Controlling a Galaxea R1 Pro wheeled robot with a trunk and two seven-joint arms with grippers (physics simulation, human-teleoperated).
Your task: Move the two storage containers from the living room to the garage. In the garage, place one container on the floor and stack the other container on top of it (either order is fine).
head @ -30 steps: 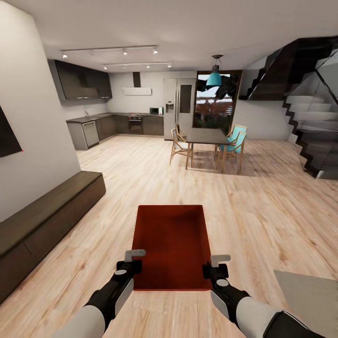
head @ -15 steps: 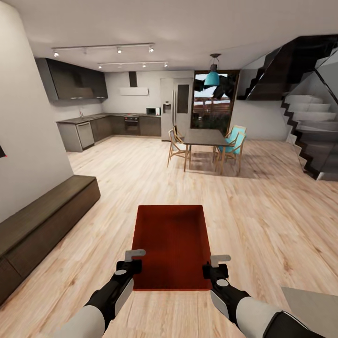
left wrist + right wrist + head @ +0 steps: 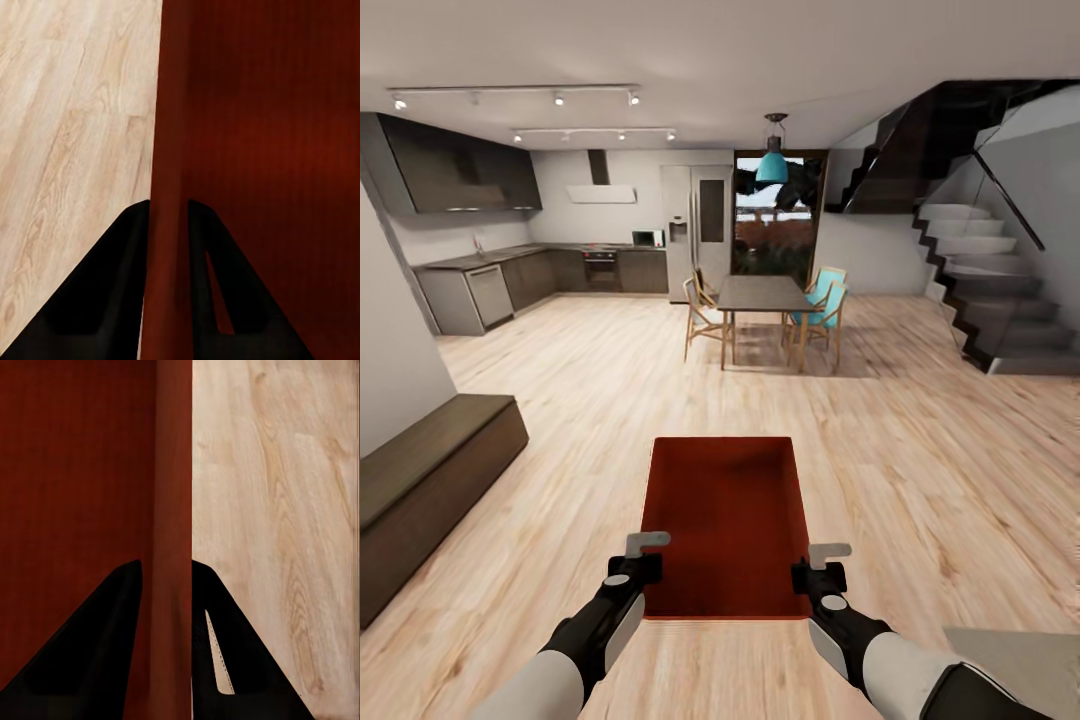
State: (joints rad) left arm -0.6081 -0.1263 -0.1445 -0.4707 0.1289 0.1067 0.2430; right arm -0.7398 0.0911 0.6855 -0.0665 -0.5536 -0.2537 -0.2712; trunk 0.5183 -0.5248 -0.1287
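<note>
An orange-red storage container (image 3: pixel 725 525), open-topped and empty, hangs level in front of me above the light wood floor of the living room. My left gripper (image 3: pixel 643 560) is shut on its near left wall, and my right gripper (image 3: pixel 812 566) is shut on its near right wall. In the left wrist view the black fingers (image 3: pixel 97 300) straddle the thin red wall (image 3: pixel 169 225). The right wrist view shows the same pinch, with fingers (image 3: pixel 90 660) on either side of the container wall (image 3: pixel 174 547).
A long dark low cabinet (image 3: pixel 420 490) runs along the left. Ahead stand a dining table (image 3: pixel 760 295) with chairs, a dark kitchen (image 3: pixel 510 270) at the back left and a staircase (image 3: pixel 980 290) at the right. A pale rug corner (image 3: pixel 1020 665) lies at the lower right.
The whole view has swung and advanced: cabinet and kitchen slid left and the wall TV left the picture. The container and both grippers keep the same place in the picture.
</note>
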